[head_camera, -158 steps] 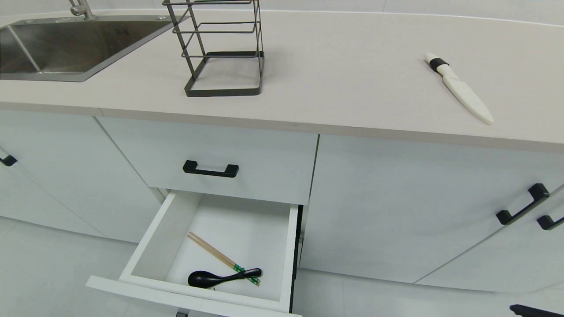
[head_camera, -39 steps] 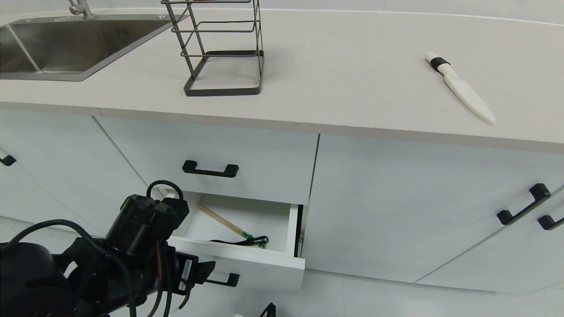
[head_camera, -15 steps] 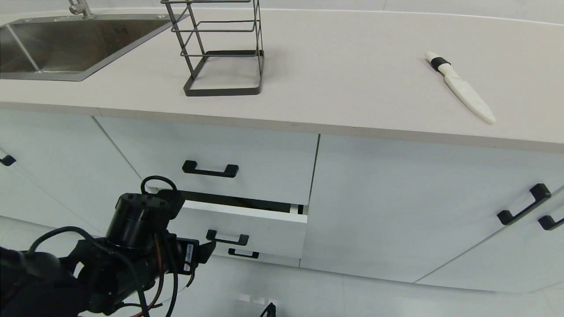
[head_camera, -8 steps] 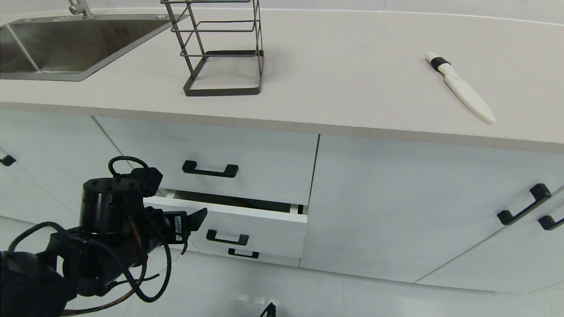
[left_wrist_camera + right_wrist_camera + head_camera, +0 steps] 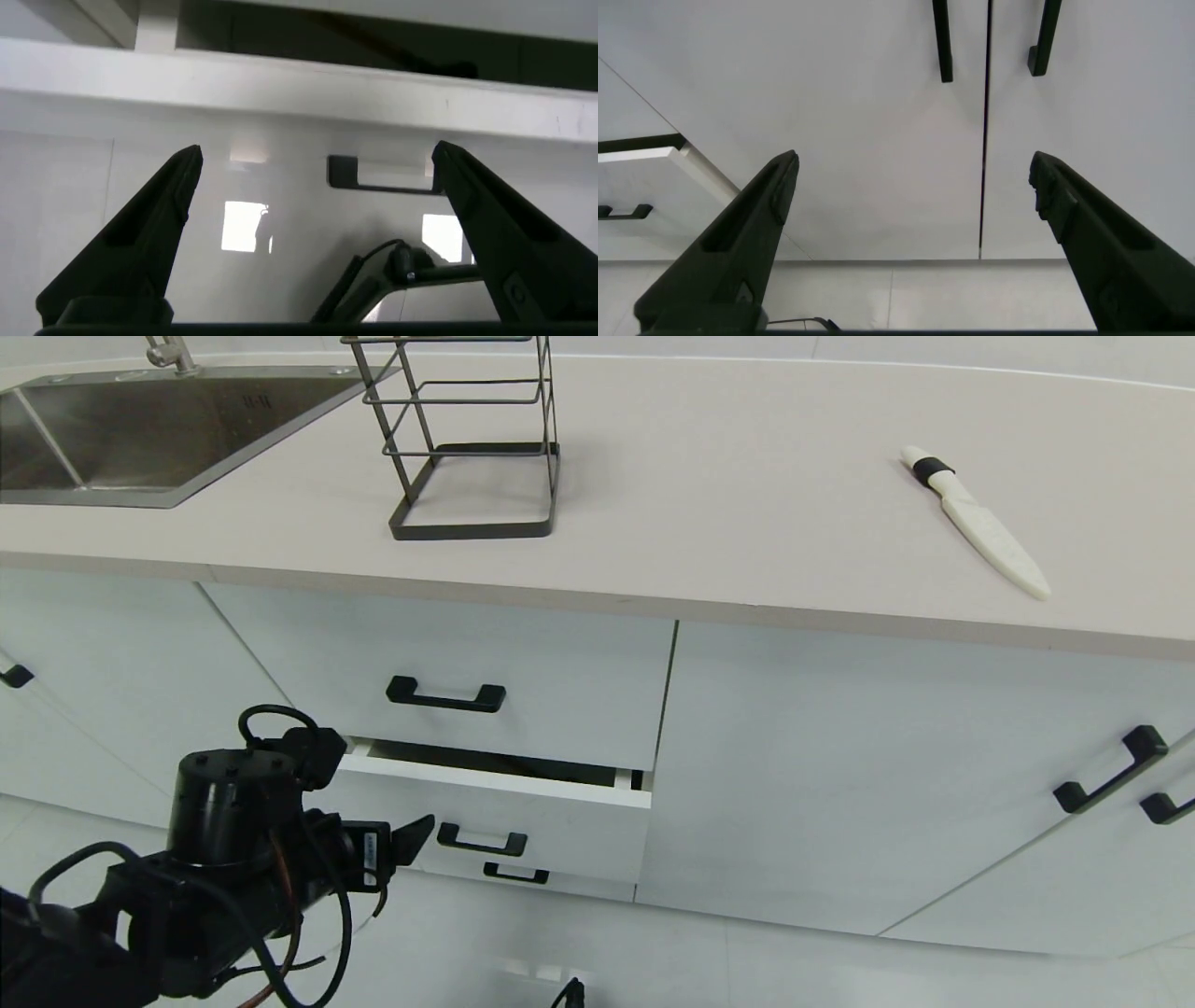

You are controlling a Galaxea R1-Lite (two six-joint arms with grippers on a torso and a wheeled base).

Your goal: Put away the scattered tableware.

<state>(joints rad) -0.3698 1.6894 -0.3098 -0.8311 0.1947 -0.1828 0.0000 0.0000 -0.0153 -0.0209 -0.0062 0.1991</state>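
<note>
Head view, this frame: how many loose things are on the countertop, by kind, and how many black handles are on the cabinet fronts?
Knife: 1
Wire rack: 1
Black handles: 6
Total: 8

White cabinets (image 5: 887, 756), beige countertop (image 5: 728, 504)

The desk (image 5: 747, 476) is plain pale beige. At upper right, the knife (image 5: 976, 523) is cream-white with a black band. The wire rack (image 5: 471, 448) is dark grey, the sink (image 5: 140, 429) steel grey. The drawer (image 5: 560, 812) is white with a black handle (image 5: 481, 843). The left end effector (image 5: 413, 833) is black.
</note>
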